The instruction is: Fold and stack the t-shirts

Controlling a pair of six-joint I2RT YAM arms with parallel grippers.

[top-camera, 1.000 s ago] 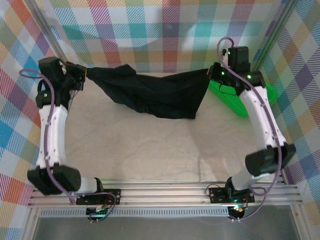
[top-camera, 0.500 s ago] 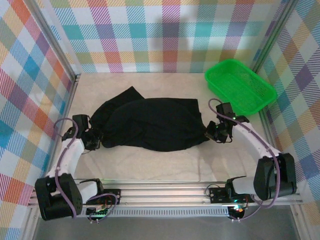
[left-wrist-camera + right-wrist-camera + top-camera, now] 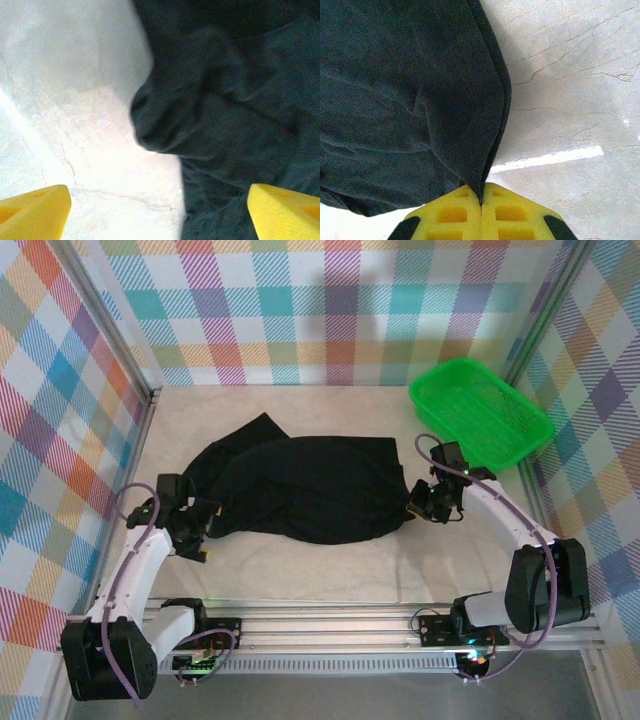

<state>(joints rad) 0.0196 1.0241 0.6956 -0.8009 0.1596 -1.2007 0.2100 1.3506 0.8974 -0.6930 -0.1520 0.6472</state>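
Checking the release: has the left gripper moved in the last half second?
Yes, slightly: the left gripper has shifted toward the near rail, jaws open at the black t-shirt's edge.

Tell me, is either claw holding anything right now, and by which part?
The right gripper is shut on the black t-shirt, pinching a fold at its edge. The left gripper is open, holding nothing.

A black t-shirt [image 3: 300, 490] lies rumpled on the table [image 3: 330, 570]. The left gripper [image 3: 208, 530] sits at its left edge, the right gripper [image 3: 414, 506] at its right edge. A green basket [image 3: 478, 415] stands far right
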